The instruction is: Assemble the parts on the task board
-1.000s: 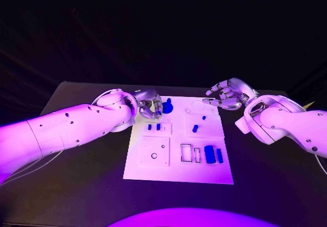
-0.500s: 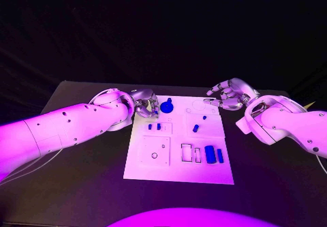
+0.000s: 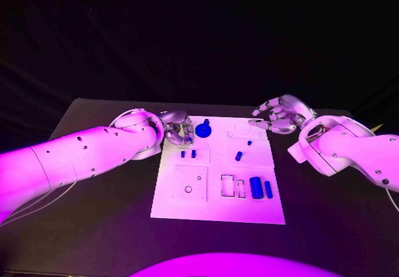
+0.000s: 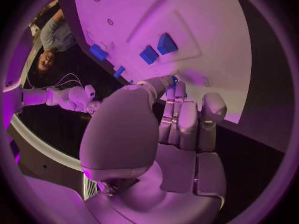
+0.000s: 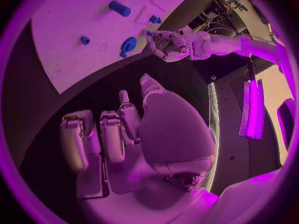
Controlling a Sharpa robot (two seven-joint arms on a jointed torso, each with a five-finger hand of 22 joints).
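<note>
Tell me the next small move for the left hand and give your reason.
Probably pull the left hand a little further away from the large blue part at the far end of the task board. The part sits on the board beside the fingers with a gap between them, and the hand holds a small blue part. The right hand hovers off the board's far right corner.

We see a smooth, matt task board [image 3: 218,202], glossy plastic arm shells [image 3: 83,156], metallic hands [image 3: 177,128], and a matt dark table [image 3: 100,231].
</note>
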